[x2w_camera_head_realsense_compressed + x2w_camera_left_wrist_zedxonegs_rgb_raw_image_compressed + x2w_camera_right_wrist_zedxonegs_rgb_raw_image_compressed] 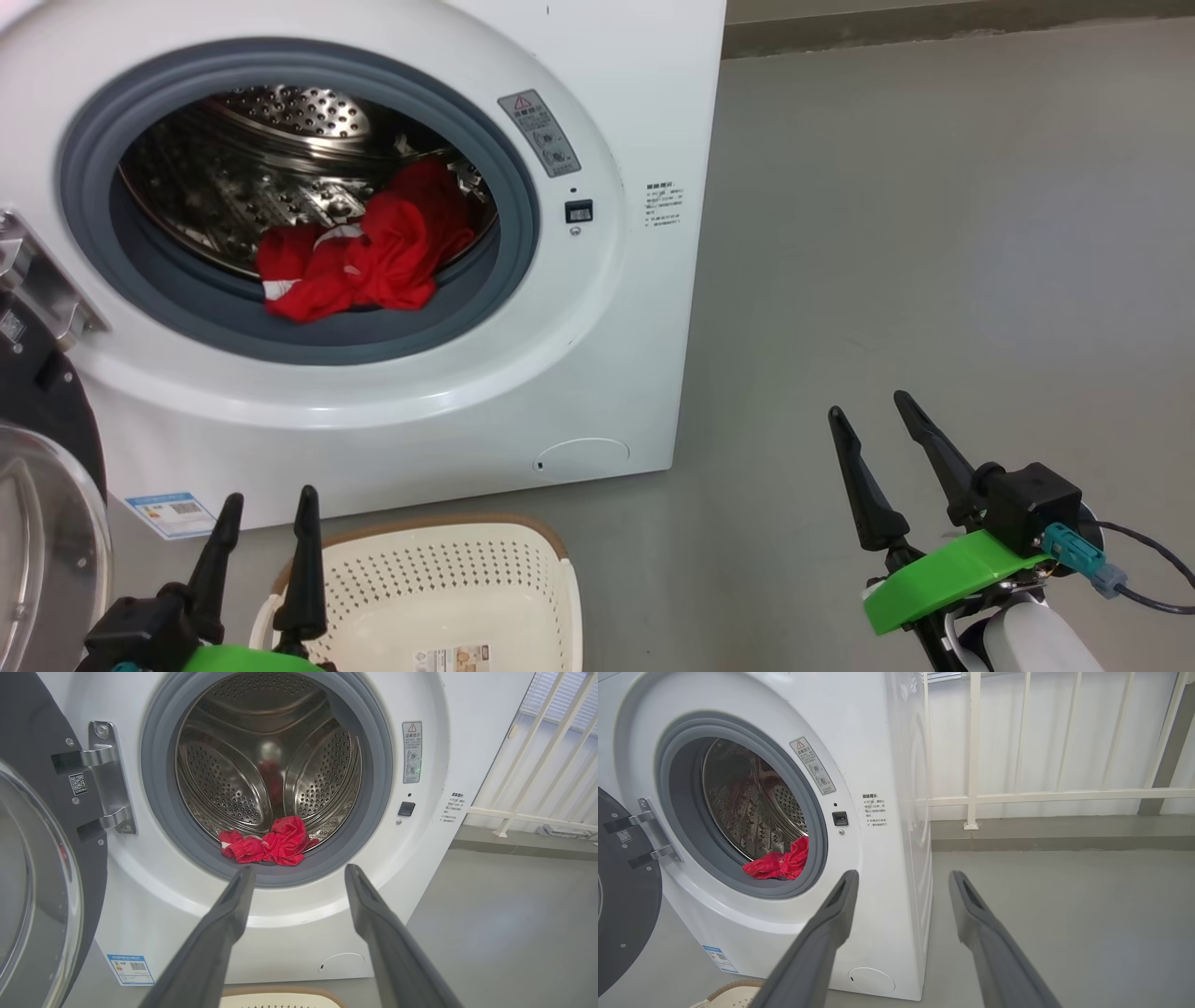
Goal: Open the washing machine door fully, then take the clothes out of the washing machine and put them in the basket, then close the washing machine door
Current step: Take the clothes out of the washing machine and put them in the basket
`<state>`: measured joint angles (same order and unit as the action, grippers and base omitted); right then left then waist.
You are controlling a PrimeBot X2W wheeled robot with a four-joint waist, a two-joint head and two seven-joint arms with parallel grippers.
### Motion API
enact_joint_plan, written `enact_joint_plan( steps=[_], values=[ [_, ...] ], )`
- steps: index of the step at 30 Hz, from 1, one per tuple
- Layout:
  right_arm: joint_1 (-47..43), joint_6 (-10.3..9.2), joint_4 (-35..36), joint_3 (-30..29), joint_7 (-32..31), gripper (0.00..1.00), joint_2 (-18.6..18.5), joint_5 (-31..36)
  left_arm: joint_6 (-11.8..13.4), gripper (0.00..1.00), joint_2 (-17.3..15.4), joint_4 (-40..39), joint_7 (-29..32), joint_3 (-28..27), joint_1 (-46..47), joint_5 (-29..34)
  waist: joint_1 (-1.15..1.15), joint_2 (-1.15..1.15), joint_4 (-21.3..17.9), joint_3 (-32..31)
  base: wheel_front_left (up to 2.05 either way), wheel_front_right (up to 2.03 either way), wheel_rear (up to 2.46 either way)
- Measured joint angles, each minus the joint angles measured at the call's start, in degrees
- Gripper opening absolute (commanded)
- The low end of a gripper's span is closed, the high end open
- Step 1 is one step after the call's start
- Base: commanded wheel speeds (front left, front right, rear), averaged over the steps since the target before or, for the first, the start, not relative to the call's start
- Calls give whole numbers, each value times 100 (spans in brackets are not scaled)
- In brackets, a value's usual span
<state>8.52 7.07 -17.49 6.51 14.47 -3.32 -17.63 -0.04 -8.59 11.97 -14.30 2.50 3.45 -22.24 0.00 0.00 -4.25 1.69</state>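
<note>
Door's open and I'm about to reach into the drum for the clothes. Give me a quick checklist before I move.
1. Washing machine door swung clear of the opening: ok, it stands off to the left on its hinge.
2. Clothes within reach: ok, a red heap at the front of the drum, lapping the grey gasket.
3. Left gripper ready: ok, fingers apart, nothing between them.
4. Right gripper ready: ok, fingers apart, nothing held, out over the floor.
5. Basket placed to receive: ok, on the floor in front of the machine; the part in view is empty.
6. Further garments under the heap: cannot tell.
</note>
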Motion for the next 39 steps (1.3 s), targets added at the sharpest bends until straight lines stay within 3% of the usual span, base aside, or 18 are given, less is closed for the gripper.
enact_joint_plan(
  steps=[39],
  values=[
    [2, 0, -4, 0, 0, 100, 19, 0, -48, 100, -2, 102, 0, -44, 32, 59, 0, 0, -17, 116, 8, -8, 0]
  ],
)
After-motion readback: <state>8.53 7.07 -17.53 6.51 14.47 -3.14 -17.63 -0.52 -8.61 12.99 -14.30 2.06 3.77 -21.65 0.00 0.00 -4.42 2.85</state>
